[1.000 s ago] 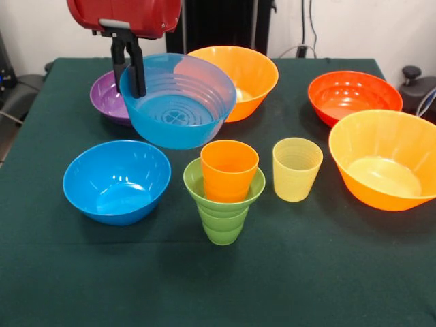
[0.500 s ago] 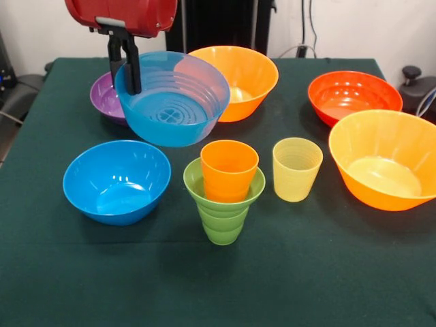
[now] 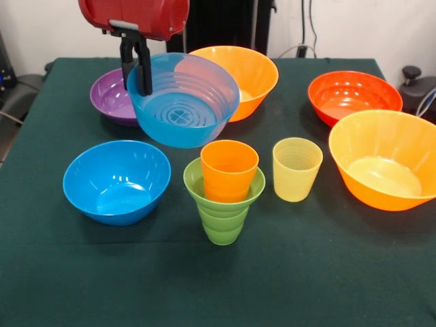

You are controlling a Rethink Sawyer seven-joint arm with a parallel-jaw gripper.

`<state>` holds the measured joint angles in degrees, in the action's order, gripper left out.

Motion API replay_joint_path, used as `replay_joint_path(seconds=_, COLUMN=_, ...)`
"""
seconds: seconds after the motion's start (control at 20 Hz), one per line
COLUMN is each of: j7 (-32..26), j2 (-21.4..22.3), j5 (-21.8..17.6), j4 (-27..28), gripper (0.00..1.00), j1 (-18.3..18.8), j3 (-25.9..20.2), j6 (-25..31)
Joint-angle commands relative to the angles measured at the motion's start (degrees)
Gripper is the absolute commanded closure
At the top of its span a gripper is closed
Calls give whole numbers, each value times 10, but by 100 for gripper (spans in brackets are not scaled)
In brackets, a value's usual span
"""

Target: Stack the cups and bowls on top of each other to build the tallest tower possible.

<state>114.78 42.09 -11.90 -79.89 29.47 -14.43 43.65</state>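
Observation:
My gripper (image 3: 138,83) is shut on the left rim of a translucent blue bowl (image 3: 184,102) and holds it tilted in the air, above and behind the cups. An orange ribbed cup (image 3: 228,169) sits inside a green ribbed cup (image 3: 223,210) at the table's middle. A pale yellow cup (image 3: 296,168) stands to their right. A medium blue bowl (image 3: 116,180) sits at the left. A purple bowl (image 3: 111,97) is behind my gripper. A red-orange bowl (image 3: 353,95) is at the back right. Two big orange bowls stand at the back middle (image 3: 252,75) and the right (image 3: 385,160).
The dark green table (image 3: 218,279) has bare cloth along its front. The arm's red body (image 3: 133,15) hangs over the back left. A black object (image 3: 415,85) sits past the table's right edge.
The gripper with the translucent blue bowl drifted left, then moved to the right, toward the cups. Everything on the table stayed put.

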Motion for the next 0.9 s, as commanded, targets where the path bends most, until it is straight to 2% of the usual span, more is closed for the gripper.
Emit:
replay_joint_path(seconds=0.05, j7=115, j2=-44, j5=16, j4=33, gripper=100, j1=-41, j3=23, j6=-23)
replay_joint_path(seconds=0.5, j7=112, j2=-51, j5=33, j4=46, gripper=100, j1=-55, j3=41, j6=-27)
replay_joint_path(seconds=0.65, j7=103, j2=-60, j5=40, j4=72, gripper=100, j1=-58, j3=45, j6=-8)
replay_joint_path(seconds=0.9, j7=105, j2=-65, j5=49, j4=80, gripper=100, j1=-64, j3=51, j6=-11)
